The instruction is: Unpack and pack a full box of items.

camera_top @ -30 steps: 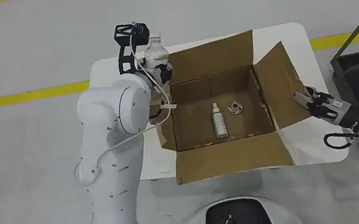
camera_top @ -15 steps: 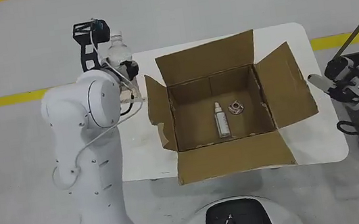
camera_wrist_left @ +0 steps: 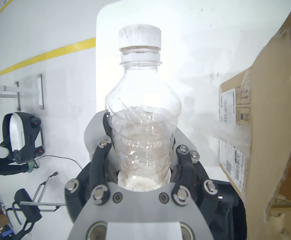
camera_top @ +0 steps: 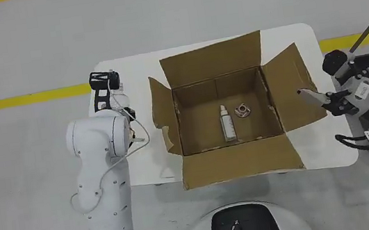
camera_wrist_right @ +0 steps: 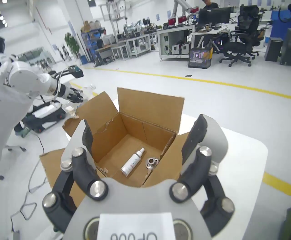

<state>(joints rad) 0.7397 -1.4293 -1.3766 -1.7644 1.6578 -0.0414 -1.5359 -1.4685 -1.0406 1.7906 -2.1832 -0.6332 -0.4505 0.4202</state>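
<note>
Currently, left gripper (camera_wrist_left: 141,138) clamped on clear bottle (camera_wrist_left: 141,102) over table (camera_top: 129,69) at frame left-centre, right gripper (camera_top: 310,96) spread, empty, at right edge beside open box (camera_top: 212,62), spray bottle (camera_top: 225,123) and metal fitting (camera_top: 242,110) inside at centre.

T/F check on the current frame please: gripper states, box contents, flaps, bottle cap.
1. The left gripper is shut on the clear plastic bottle. True.
2. The cardboard box is empty. False: a white spray bottle and a small metal part lie on its floor.
3. The right gripper is open and holds nothing. True.
4. The box's flaps are folded shut. False: all four stand open.
5. The plastic bottle has no cap. False: its white cap is on.
</note>
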